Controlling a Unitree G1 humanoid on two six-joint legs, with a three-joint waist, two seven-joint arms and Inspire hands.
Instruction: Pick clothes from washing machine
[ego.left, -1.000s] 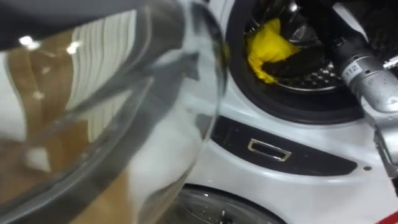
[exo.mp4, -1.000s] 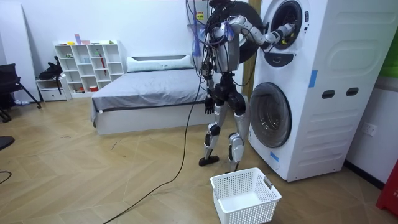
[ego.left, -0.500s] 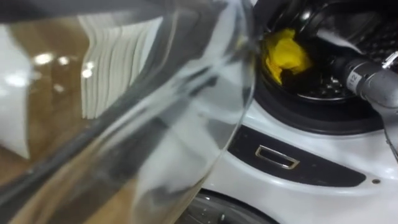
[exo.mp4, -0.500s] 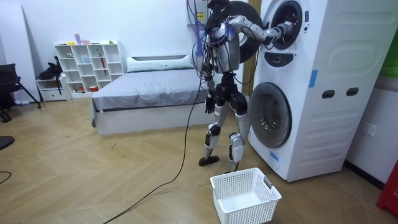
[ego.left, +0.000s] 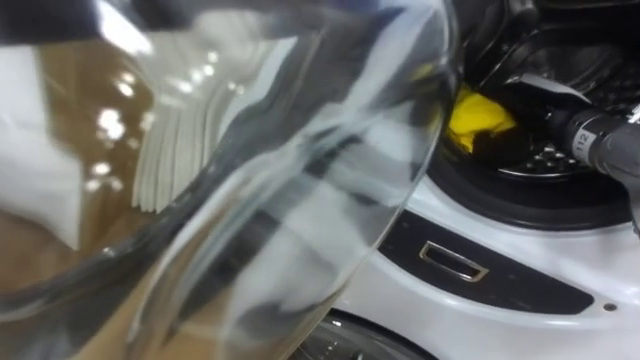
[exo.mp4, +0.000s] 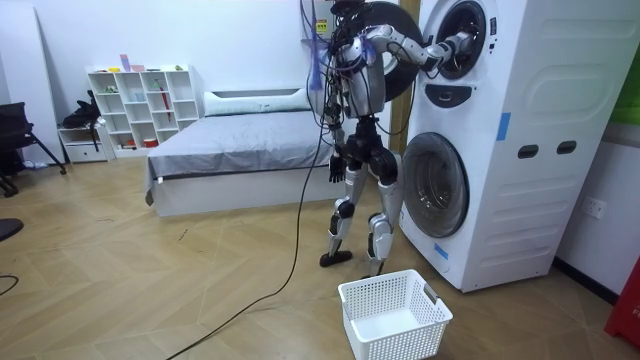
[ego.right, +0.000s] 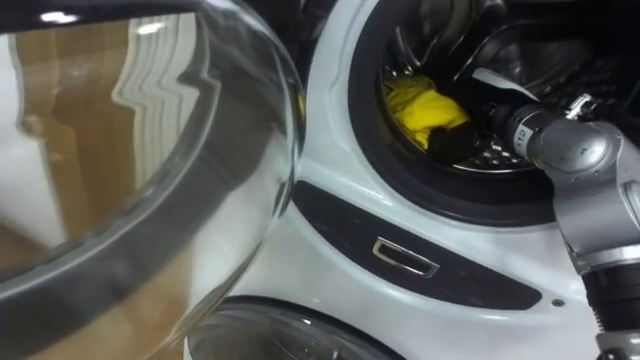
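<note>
Yellow cloth (ego.right: 422, 108) lies inside the upper drum (ego.right: 500, 150) of the white washing machine (exo.mp4: 500, 130), bunched at the drum's left side. The right hand (ego.right: 475, 138) is inside the drum, a dark shape right against the cloth's lower right edge. Its fingers are too dark to read, so I cannot tell whether they are wrapped on the cloth or spread. The grey forearm enters from the right, over the drum's lower rim.

The open glass door (ego.right: 140, 180) swings out to the robot's left and sits close to the head camera. Below the drum opening there is a dark panel with a small metal-edged recess (ego.right: 405, 257). The top of the lower round door (ego.right: 270, 340) shows beneath it.

In the room view the robot stands upright facing the stacked machine, with its right arm raised into the upper opening. The left hand (exo.mp4: 337, 170) hangs by the hip, and its fingers are open. A white laundry basket (exo.mp4: 393, 315) sits on the wood floor near its feet, in front of the machine. A bed (exo.mp4: 240, 150) and a white shelf (exo.mp4: 140, 105) stand behind it.
</note>
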